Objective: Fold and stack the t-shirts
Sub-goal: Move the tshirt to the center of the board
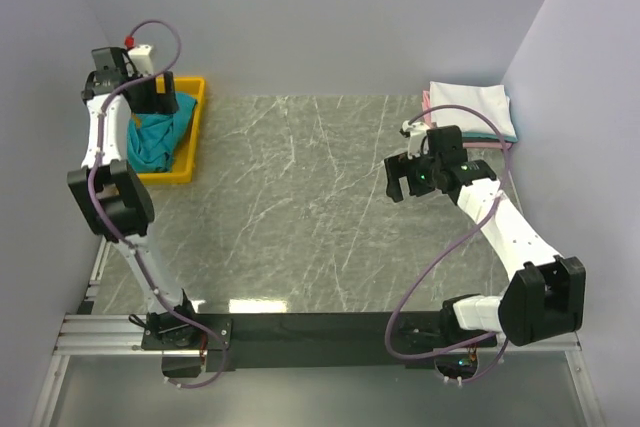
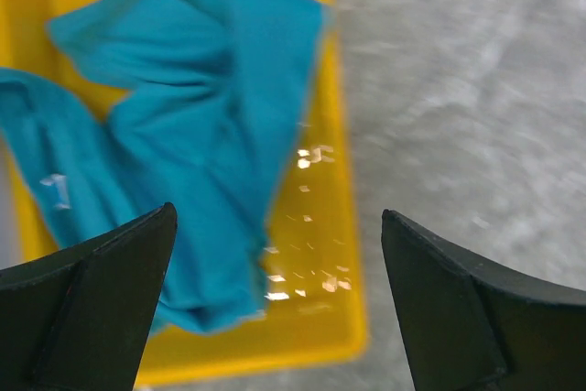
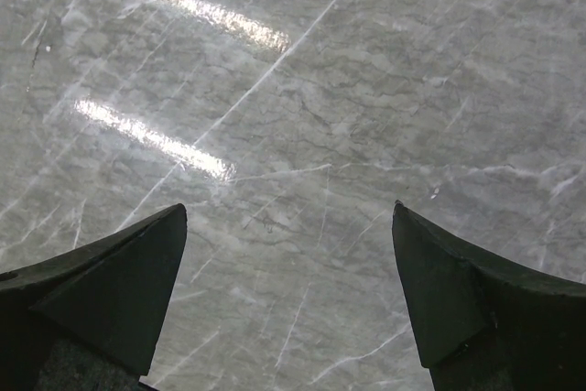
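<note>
A crumpled teal t-shirt [image 1: 160, 135] lies in the yellow bin [image 1: 190, 152] at the far left; in the left wrist view the teal t-shirt [image 2: 174, 144] fills most of the bin [image 2: 320, 318]. My left gripper [image 1: 150, 97] hovers above the bin, open and empty [image 2: 279, 254]. A stack of folded t-shirts [image 1: 470, 107], white on top with pink and teal edges, sits at the far right. My right gripper [image 1: 405, 179] is open and empty above the bare marble table [image 3: 288, 254], left of the stack.
The grey marble table top [image 1: 300, 207] spans the middle. Lilac walls close in on the left, back and right. A black rail with the arm bases runs along the near edge [image 1: 300, 332].
</note>
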`<state>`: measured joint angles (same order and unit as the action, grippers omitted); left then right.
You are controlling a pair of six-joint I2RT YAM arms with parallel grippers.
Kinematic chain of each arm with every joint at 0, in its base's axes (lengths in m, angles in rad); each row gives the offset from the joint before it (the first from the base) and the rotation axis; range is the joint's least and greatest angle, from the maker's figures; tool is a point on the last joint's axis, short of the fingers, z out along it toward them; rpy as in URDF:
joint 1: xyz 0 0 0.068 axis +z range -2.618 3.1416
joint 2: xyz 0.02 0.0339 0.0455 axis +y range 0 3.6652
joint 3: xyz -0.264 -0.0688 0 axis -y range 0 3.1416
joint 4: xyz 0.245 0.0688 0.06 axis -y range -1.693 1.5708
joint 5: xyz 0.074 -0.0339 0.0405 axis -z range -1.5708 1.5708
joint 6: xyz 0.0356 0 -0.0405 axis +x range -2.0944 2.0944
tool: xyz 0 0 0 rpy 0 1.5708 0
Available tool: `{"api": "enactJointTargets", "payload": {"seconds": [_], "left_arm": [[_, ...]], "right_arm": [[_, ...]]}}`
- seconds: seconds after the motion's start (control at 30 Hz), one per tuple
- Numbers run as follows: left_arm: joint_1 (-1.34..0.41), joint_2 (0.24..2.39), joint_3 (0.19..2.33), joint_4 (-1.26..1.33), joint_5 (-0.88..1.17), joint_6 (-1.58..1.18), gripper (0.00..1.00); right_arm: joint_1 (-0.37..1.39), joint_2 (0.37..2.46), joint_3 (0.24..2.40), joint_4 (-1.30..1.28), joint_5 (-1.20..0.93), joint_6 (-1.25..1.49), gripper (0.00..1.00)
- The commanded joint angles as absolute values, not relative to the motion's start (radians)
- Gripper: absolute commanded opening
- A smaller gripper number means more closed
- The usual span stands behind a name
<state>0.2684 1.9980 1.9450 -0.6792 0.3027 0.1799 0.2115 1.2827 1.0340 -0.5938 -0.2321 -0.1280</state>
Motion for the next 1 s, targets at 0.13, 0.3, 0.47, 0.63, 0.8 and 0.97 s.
{"api": "enactJointTargets", "payload": {"seconds": [0.13, 0.3, 0.47, 0.63, 0.8, 0.97], "left_arm": [[0.307, 2.229, 2.054, -0.692, 0.261, 0.245, 0.99], [0.308, 2.314, 2.02, -0.617, 0.193, 0.239, 0.99], [0.313, 2.384, 2.063, -0.597, 0.181, 0.216, 0.91], [0.314, 2.418, 2.128, -0.592, 0.167, 0.222, 0.53], [0.324, 2.376, 2.252, -0.635, 0.202, 0.212, 0.01], [0.316, 2.159, 2.253, -0.597, 0.365, 0.192, 0.0]], "right_arm": [[0.206, 1.338, 1.074, -0.577, -0.235, -0.135, 0.99], [0.206, 1.367, 1.089, -0.581, -0.232, -0.133, 0.99], [0.204, 1.381, 1.103, -0.588, -0.229, -0.133, 0.99], [0.204, 1.382, 1.104, -0.591, -0.261, -0.141, 0.98], [0.202, 1.365, 1.114, -0.591, -0.275, -0.141, 0.98], [0.198, 1.338, 1.114, -0.588, -0.281, -0.135, 0.97]]}}
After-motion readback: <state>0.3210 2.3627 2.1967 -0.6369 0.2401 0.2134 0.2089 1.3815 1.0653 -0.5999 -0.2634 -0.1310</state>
